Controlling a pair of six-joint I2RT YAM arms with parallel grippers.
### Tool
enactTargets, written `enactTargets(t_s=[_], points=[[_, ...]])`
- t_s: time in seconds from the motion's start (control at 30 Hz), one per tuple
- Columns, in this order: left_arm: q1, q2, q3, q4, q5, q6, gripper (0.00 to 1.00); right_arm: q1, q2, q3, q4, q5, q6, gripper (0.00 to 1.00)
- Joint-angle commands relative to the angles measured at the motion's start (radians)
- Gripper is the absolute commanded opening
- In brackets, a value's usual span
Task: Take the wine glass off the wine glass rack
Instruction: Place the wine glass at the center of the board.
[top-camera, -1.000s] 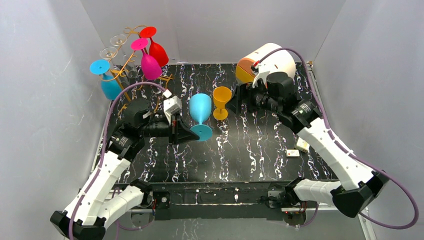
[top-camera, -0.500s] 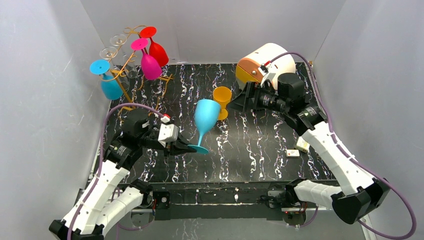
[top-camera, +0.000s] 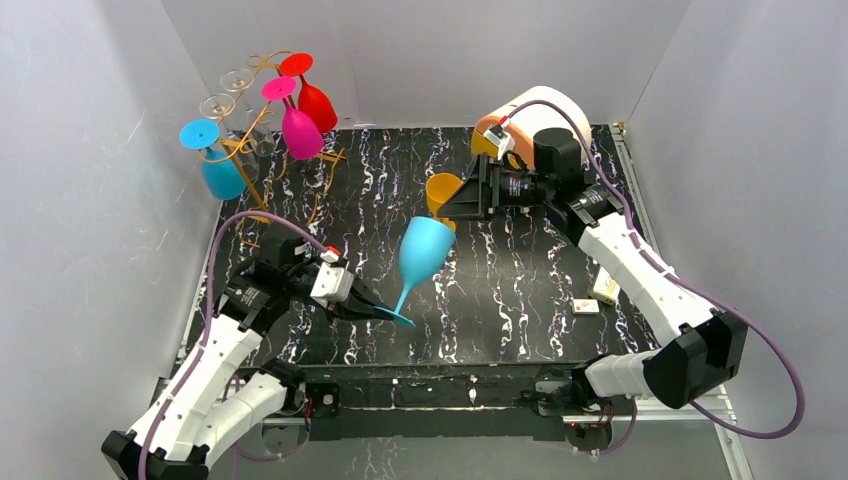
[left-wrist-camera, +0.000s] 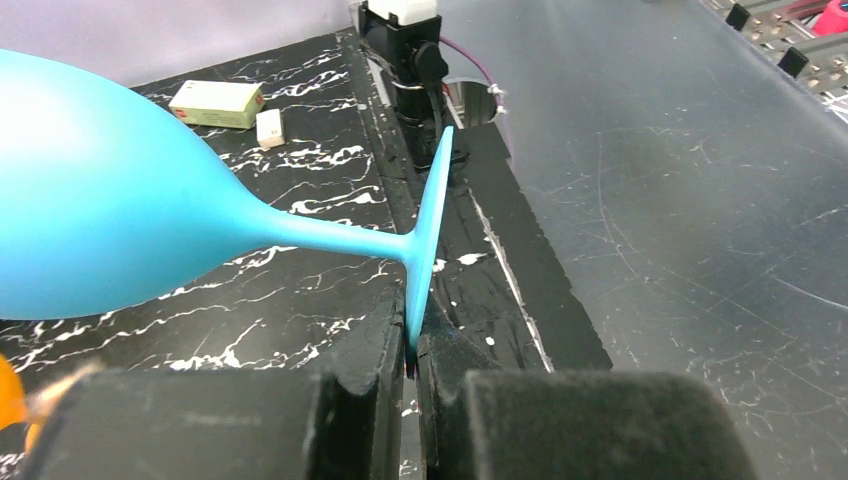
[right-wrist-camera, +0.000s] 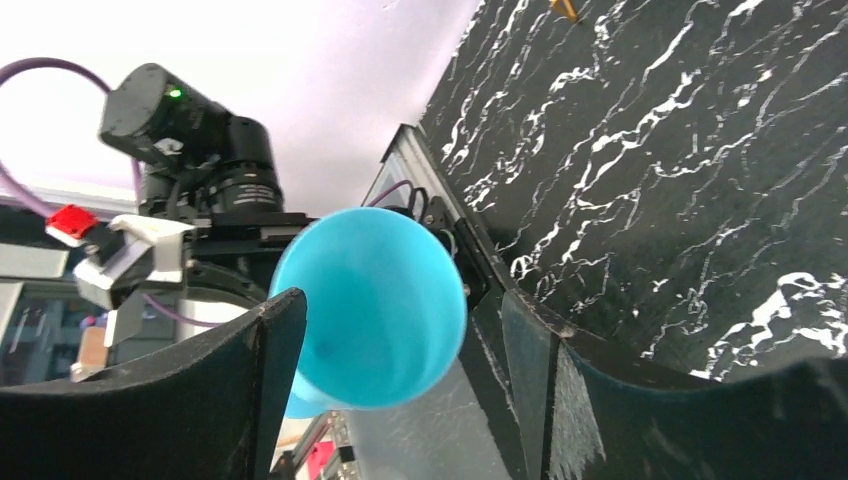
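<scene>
The gold wire wine glass rack (top-camera: 247, 152) stands at the far left corner. A blue glass (top-camera: 217, 168), a pink glass (top-camera: 299, 128), a red glass (top-camera: 314, 100) and clear glasses (top-camera: 228, 92) hang upside down on it. My left gripper (top-camera: 383, 310) (left-wrist-camera: 412, 362) is shut on the foot rim of a light-blue wine glass (top-camera: 420, 250) (left-wrist-camera: 100, 200) and holds it tilted above the table. My right gripper (top-camera: 447, 205) (right-wrist-camera: 400, 300) is open. The glass's bowl mouth (right-wrist-camera: 368, 305) lies between the fingers without touching them.
An orange goblet (top-camera: 438, 188) stands partly behind my right gripper. A white and orange cylinder (top-camera: 540, 110) lies at the far right. Two small boxes (top-camera: 603, 288) (left-wrist-camera: 215, 100) lie near the right edge. Grey walls enclose the table.
My left gripper has drawn back toward the near left with the light-blue glass, tilting it over. My right gripper has moved left to the glass's bowl.
</scene>
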Motion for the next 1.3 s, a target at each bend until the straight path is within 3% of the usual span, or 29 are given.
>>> enactTargets(t_s=[0.0,0.13,0.3,0.4,0.57,0.77,1.07,1.27], points=[[-0.003,0.005,-0.031,-0.046,0.092,0.070,0.00,-0.002,-0.024,0.004,0.168,-0.147,0.087,0.78],[-0.003,0.007,-0.044,-0.061,0.086,0.078,0.00,0.009,-0.003,-0.018,0.310,-0.293,0.195,0.74],[-0.003,0.008,-0.047,-0.087,0.082,0.098,0.00,0.018,-0.010,-0.031,0.281,-0.294,0.189,0.72],[-0.003,0.007,-0.038,-0.097,0.086,0.100,0.00,0.029,-0.001,-0.033,0.214,-0.275,0.168,0.70],[-0.003,0.005,-0.035,-0.124,0.118,0.114,0.00,0.035,-0.002,-0.002,0.025,-0.148,0.040,0.57],[-0.003,0.013,-0.043,-0.193,0.110,0.166,0.00,0.057,-0.022,-0.079,0.303,-0.328,0.207,0.54],[-0.003,0.067,-0.004,-0.260,0.142,0.255,0.00,0.066,-0.003,-0.066,0.192,-0.369,0.144,0.58],[-0.003,0.090,0.014,-0.331,0.145,0.329,0.00,0.083,-0.009,-0.077,0.180,-0.363,0.122,0.51]])
